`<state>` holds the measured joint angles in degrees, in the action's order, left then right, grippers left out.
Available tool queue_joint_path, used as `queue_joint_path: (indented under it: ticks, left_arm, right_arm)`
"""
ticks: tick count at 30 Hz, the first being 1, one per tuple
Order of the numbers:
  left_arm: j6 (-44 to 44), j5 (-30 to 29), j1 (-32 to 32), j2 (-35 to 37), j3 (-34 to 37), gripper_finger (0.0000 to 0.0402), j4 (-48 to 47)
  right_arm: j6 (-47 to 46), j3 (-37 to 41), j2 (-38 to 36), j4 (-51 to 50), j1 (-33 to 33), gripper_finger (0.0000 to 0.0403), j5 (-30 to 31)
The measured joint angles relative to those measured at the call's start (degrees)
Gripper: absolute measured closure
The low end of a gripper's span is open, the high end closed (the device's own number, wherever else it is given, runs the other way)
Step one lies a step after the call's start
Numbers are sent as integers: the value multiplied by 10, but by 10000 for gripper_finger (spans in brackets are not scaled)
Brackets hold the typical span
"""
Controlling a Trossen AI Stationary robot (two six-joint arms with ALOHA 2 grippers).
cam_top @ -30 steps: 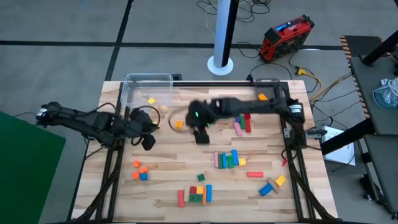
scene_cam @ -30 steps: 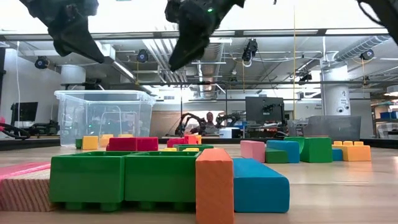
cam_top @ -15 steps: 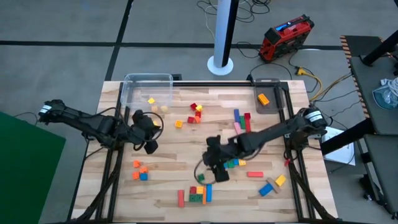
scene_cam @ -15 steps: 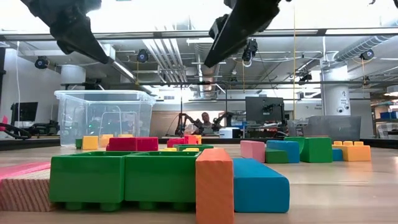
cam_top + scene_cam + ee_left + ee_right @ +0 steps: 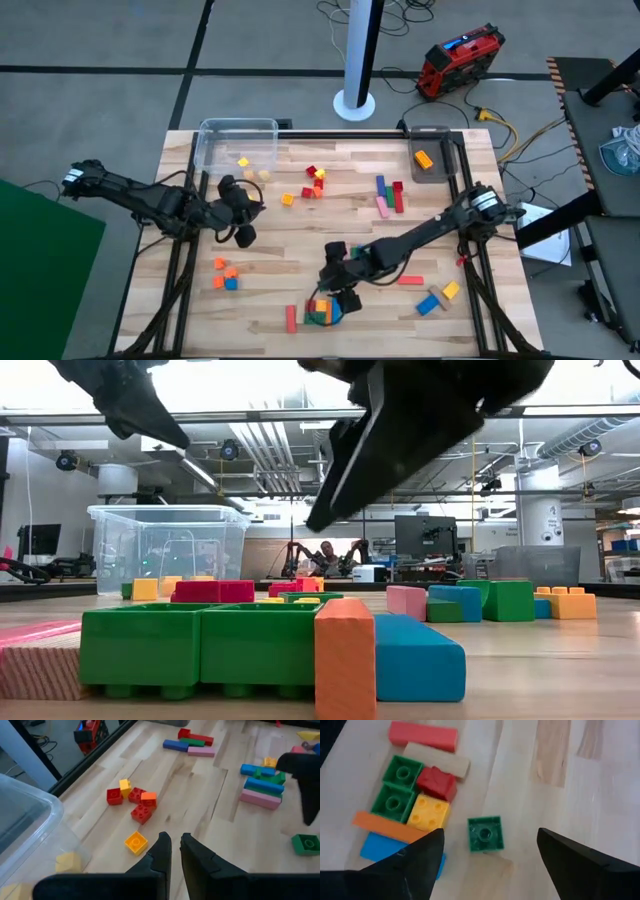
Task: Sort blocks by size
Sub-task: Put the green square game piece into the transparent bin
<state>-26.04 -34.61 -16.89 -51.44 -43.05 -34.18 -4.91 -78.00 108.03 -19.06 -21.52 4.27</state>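
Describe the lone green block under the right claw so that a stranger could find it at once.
Start at the near edge of the wooden table, where the right claw hangs open above a packed cluster of blocks. The green block is a small four-stud square lying upside down, apart from that cluster, touching nothing.

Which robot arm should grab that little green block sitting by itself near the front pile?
Probably the right one. The right gripper hangs open just over the green block, beside the front pile. The left gripper is much farther off, near the clear tub, with its fingers nearly together.
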Motion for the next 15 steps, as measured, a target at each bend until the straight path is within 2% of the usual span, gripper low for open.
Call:
queue_joint_path:
  ticks: [7,15]
  left_arm:
    - [-1,0,-5,-1,0,381,18]
    - [-1,1,-7,-3,0,381,21]
  right_arm:
    - [16,-1,33,28,0,86,4]
    - [20,-1,62,35,1,102,4]
